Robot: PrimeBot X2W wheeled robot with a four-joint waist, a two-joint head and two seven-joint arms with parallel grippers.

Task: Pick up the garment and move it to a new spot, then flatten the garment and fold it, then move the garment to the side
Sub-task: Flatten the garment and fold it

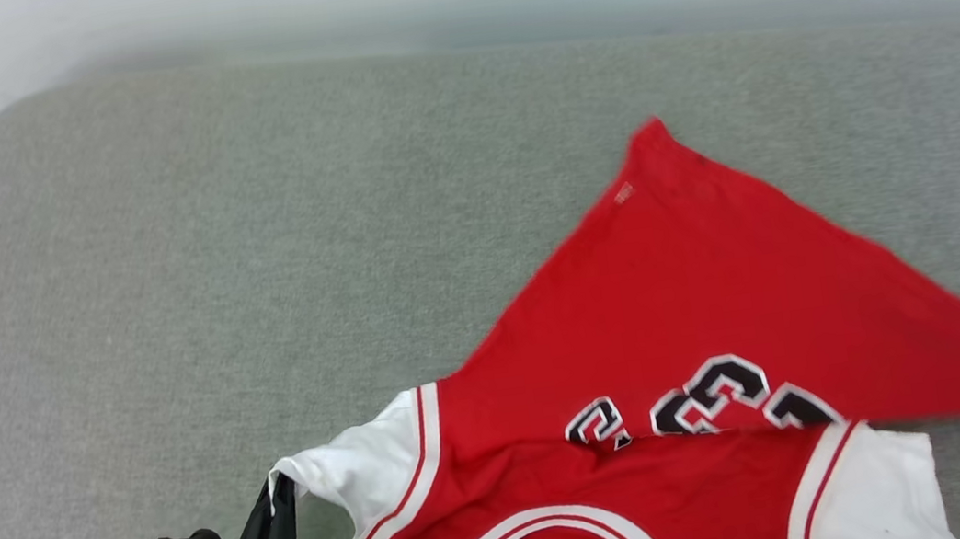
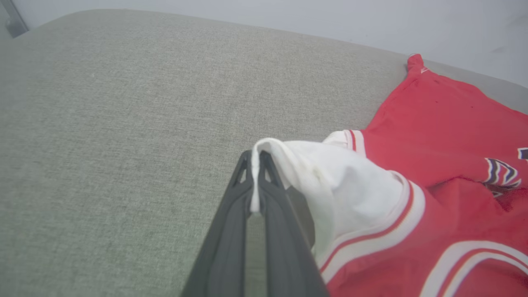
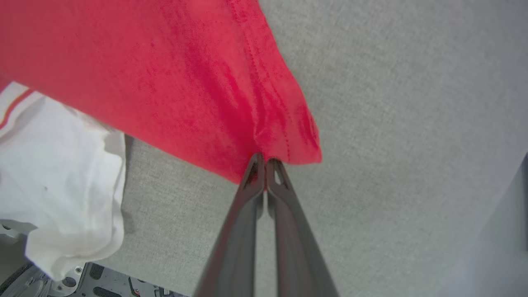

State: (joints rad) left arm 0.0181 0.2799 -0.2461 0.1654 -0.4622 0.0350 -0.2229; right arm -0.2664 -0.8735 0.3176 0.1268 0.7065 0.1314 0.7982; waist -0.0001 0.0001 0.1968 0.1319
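The left gripper [image 2: 256,156] is clamped shut on the cuff edge of the white left sleeve [image 2: 330,177], with a thin band of white cloth pinched between its fingertips. The right gripper [image 3: 266,159] is likewise clamped shut, on a red hem corner [image 3: 288,140] of the garment [image 1: 676,281].

The garment lies on the grey padded surface [image 1: 163,255], in its right half, with the collar toward the near edge. One free hem corner [image 1: 652,131] points toward the far edge. The held hem corner is drawn out toward the right edge and appears raised off the surface. A crease crosses the chest and hides part of the black lettering [image 1: 702,407].

Assessment of progress:
- Relocation: apparently complete, as the garment rests on the surface.
- Flattening: in hand. The body is skewed into a triangle and creased.
- Folding: not yet done.
- Moving to the side: not yet done.
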